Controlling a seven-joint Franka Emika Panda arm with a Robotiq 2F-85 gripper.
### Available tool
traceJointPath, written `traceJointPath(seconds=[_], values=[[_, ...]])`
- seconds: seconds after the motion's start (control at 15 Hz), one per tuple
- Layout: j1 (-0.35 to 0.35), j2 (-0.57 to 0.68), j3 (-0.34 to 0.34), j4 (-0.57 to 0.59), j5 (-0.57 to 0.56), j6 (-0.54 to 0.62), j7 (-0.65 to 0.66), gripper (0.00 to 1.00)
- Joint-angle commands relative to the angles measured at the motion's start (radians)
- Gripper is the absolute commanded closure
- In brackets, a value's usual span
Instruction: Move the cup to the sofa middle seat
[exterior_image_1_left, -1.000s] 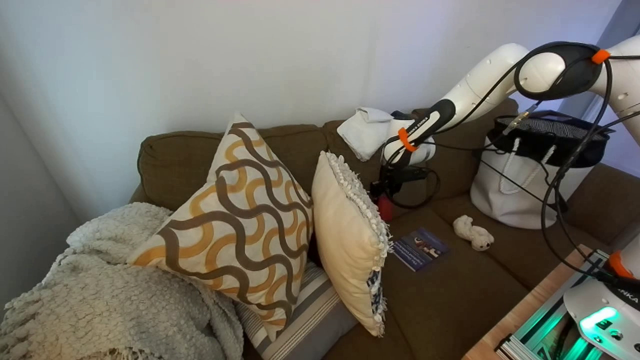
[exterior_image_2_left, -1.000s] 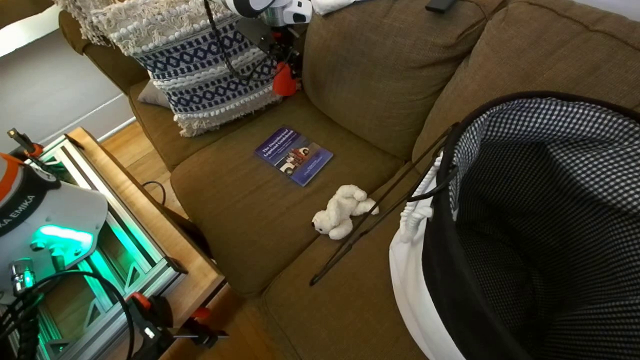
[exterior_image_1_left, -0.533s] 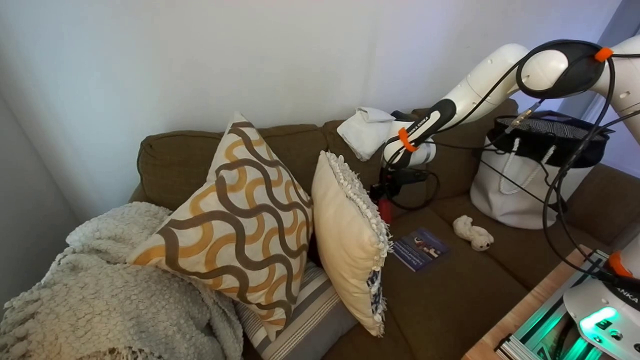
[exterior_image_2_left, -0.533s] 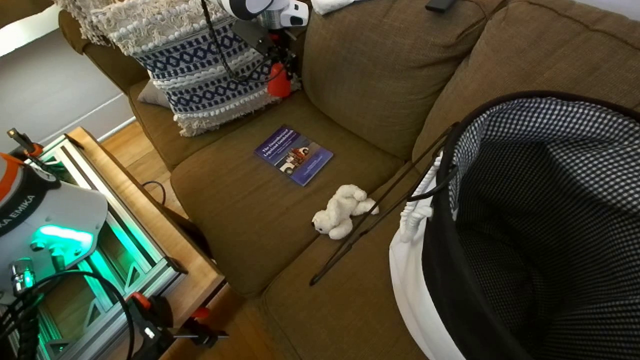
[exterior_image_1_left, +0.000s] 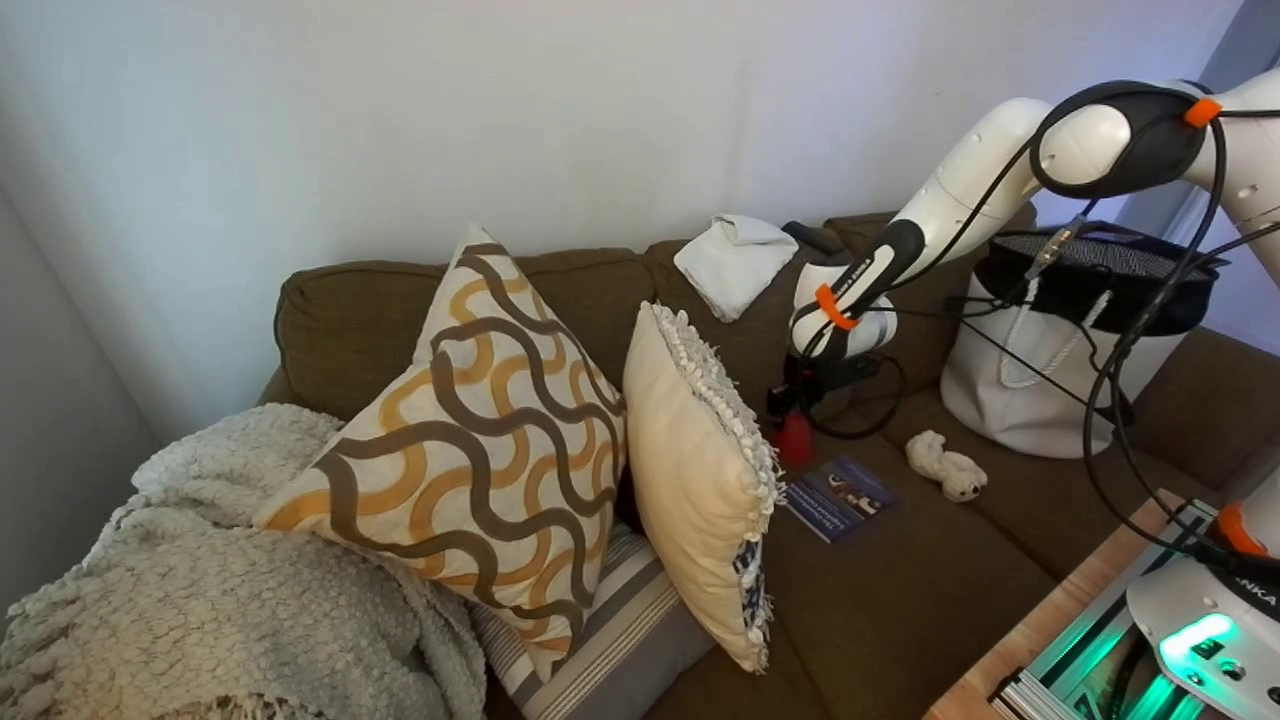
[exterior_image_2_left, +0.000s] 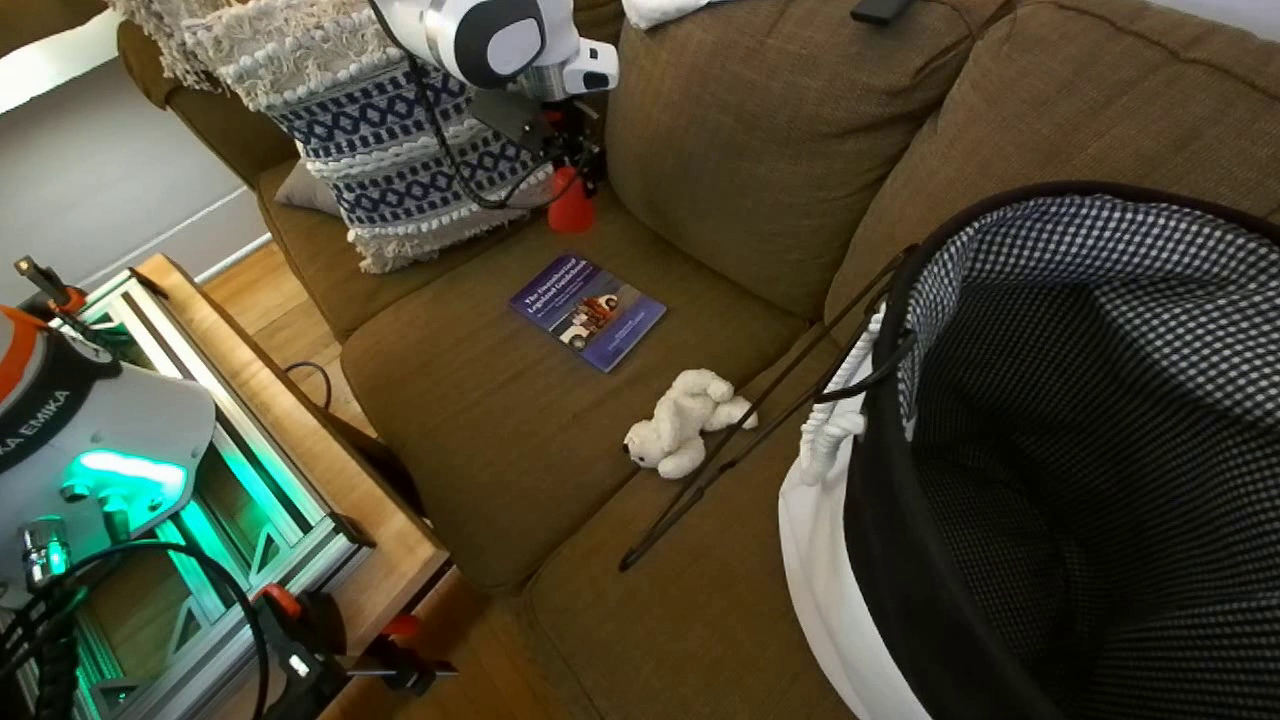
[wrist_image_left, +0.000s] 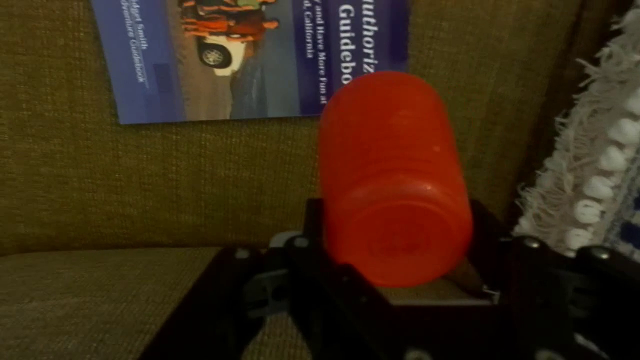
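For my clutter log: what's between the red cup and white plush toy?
An exterior view shows the purple book between the cup and the toy.

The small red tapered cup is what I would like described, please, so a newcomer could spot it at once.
On the brown fabric sofa, find the fringed white pillow with blue bands. Near it, the black two-fingered gripper holds the small red tapered cup base up. Its plain bright red sets it apart from that pillow and the flat purple book.
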Motion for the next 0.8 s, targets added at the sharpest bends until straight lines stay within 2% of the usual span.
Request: traceJointPath(seconds=[0.0,0.2,0.47,0.6,0.73], values=[[0.075,0.007,-0.088,-0.08,-0.046,0.133,0.053,0.57],[0.101,0.059,-0.102,-0.058,-0.044,0.203,0.061,0.57],[0.149,0.129,-0.157,-0.008,-0.025,0.265,0.117,0.57],[0.15,0.159,-0.163,0.032,-0.017,0.277,0.13,0.57],[0.127,0.195,-0.142,0.082,-0.01,0.265,0.124,0.57]])
